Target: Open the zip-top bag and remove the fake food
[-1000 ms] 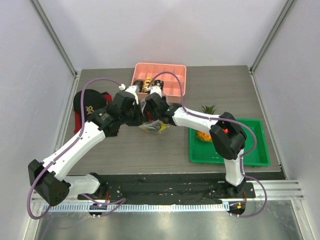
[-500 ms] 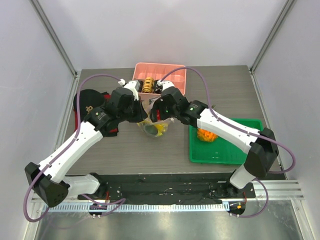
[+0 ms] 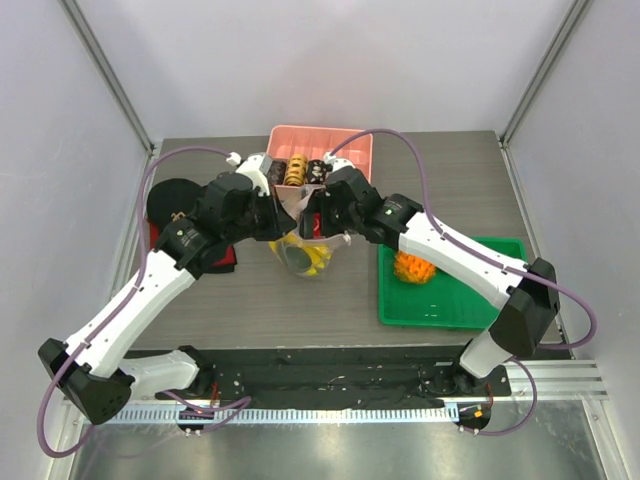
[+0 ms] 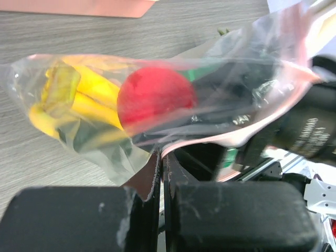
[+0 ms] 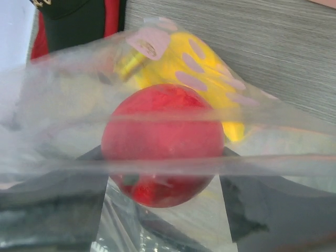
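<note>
The left hand (image 4: 161, 160) is clenching one edge of the clear zip-top bag (image 3: 303, 252) near the counter's (image 3: 250, 300) middle, in front of a pink tray (image 3: 345, 150). Only the overhead view is showing the pineapple (image 3: 412, 268) lying in a green tray (image 3: 455, 310) by the right edge. The wrist views are revealing a red fruit (image 5: 163, 144) and a banana (image 4: 79, 100) inside the bag. The right hand (image 5: 163, 202) is spreading wide around the red fruit; I cannot tell whether it is gripping.
</note>
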You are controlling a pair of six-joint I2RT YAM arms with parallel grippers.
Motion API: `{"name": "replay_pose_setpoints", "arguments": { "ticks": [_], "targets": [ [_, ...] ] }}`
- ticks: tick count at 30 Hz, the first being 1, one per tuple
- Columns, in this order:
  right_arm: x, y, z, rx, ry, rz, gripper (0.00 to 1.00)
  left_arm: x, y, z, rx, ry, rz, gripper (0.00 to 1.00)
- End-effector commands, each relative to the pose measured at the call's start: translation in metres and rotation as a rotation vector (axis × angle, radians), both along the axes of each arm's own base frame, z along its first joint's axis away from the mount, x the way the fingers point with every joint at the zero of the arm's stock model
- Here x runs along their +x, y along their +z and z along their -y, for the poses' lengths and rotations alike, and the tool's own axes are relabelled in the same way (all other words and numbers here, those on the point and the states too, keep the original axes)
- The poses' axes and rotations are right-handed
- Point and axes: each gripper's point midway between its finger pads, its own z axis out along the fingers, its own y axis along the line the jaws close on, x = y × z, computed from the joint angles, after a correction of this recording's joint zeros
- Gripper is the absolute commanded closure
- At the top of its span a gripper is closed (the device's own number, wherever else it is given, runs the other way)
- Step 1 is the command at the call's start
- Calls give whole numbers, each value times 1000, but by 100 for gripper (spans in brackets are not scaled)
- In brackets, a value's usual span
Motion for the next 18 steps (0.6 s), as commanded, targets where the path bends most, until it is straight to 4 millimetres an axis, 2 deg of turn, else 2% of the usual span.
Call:
{"name": "replay_pose_setpoints", "arguments": {
  "ticks": [1,4,5,6,7,10,13,14,16,18],
  "targets": [
    [-8,9,13,-16,36,58,99,9,46,-9,-53,60,118,100],
    [-15,-8,22,-103,77,39,99,9,56,-10,-87,69,152,100],
    [-18,-13,26,-127,81,28,99,9,53,-11,-87,71,151,100],
    [-19,-11,27,-130,86,35,99,10,53,-11,-87,74,153,100],
    [-21,-10,29,-132,90,41,98,11,44,-14,-58,92,129,100],
    [-25,11,25,-82,123,92,99,14,35,-19,-18,126,87,100],
    [-31,20,20,-55,177,118,99,19,43,-15,-47,137,102,100],
    [-29,24,19,-45,179,138,99,22,38,-14,-35,141,89,100],
    [-30,29,20,-37,183,154,99,25,46,-16,-28,160,92,100],
    [-30,25,22,-61,179,149,99,27,61,-11,-60,137,132,100]
  ]
}}
